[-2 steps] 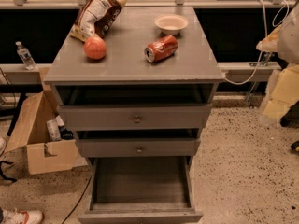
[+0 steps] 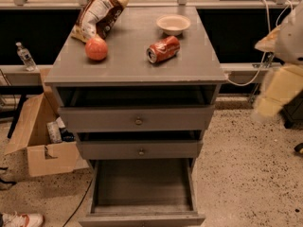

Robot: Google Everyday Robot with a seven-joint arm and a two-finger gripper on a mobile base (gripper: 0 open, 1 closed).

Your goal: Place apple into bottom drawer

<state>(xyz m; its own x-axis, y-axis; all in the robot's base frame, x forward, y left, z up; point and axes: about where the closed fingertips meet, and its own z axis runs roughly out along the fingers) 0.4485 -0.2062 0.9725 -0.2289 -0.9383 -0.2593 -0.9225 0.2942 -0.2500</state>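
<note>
The apple, smooth, round and orange-red, sits on the left of the flat grey cabinet top, just in front of a crinkled chip bag. To its right a red soda can lies on its side, with a shallow pale bowl behind it. The bottom drawer, a deep grey wooden box, is pulled fully out. The gripper, a blurred pale shape, hangs well to the cabinet's right. It is fully open.
</note>
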